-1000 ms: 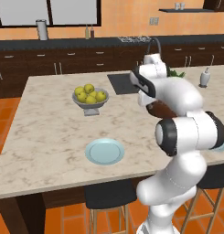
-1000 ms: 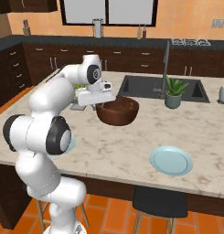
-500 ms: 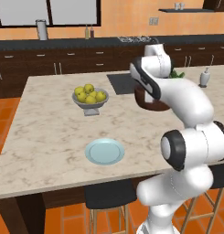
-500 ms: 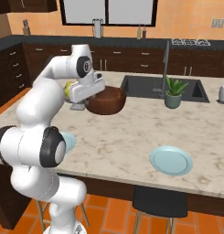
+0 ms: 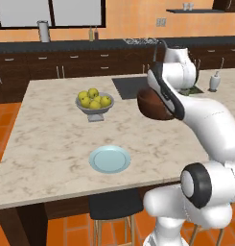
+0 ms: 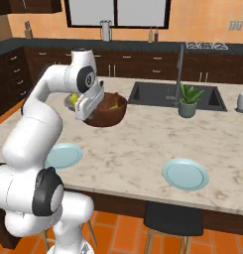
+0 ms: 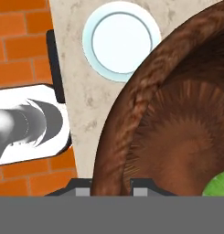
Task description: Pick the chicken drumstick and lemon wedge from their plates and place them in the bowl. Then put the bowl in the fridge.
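Note:
My gripper [image 7: 112,185] is shut on the thick rim of the dark-brown wooden bowl [image 7: 177,119], holding it up above the counter. In the right base view the gripper [image 6: 91,110] clamps the bowl [image 6: 110,113] on its left side. The left base view shows the bowl [image 5: 150,104] just left of my forearm. A bit of the yellow-green lemon wedge [image 7: 218,185] lies inside the bowl. Both pale-blue plates [image 6: 185,173] [image 6: 63,155] are bare; one plate [image 7: 121,41] lies below the hand. The chicken drumstick is hidden and the fridge is out of view.
A grey footed fruit bowl [image 5: 95,104] piled with round yellow-green fruits stands on the island left of the held bowl. The sink [image 6: 165,94], its tall faucet [image 6: 180,69] and a potted plant [image 6: 188,99] are to the right. Dark stools [image 6: 175,221] stand along the counter's near edge.
The arm has swung the held bowl leftward over the counter, away from the sink, and its elbow has changed pose. The plates and fruit bowl have stayed put.

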Controlling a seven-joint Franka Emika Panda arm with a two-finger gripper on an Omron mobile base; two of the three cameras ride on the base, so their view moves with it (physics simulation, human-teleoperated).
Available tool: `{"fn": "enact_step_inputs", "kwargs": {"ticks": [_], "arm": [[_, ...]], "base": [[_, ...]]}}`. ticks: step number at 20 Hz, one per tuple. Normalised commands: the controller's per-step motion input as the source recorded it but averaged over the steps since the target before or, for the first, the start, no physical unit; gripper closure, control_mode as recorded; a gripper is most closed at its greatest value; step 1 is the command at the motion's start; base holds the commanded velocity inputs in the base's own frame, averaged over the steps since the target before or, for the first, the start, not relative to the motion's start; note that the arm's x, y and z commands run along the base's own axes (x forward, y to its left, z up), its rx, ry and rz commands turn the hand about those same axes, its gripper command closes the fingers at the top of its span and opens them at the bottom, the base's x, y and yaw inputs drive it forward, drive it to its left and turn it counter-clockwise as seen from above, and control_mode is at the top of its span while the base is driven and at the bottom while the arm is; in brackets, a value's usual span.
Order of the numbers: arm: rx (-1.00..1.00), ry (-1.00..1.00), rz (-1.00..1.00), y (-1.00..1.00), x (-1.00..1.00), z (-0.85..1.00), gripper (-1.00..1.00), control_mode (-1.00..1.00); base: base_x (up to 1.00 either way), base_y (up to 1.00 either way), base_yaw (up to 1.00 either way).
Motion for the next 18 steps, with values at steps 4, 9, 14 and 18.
{"fn": "enact_step_inputs", "kwargs": {"ticks": [4,9,14,18], "arm": [[-0.01,-0.07,0.23,0.01,-0.72,0.02,1.00,-1.00],[0.00,-0.05,0.03,0.05,-0.61,0.02,1.00,-1.00],[0.00,-0.04,0.00,0.00,-0.77,0.01,1.00,-1.00],[0.00,0.00,0.00,0.00,-0.68,0.00,1.00,-1.00]], "base": [[0.00,0.00,0.00],[0.00,0.00,0.00],[0.00,0.00,0.00],[0.00,0.00,0.00]]}}
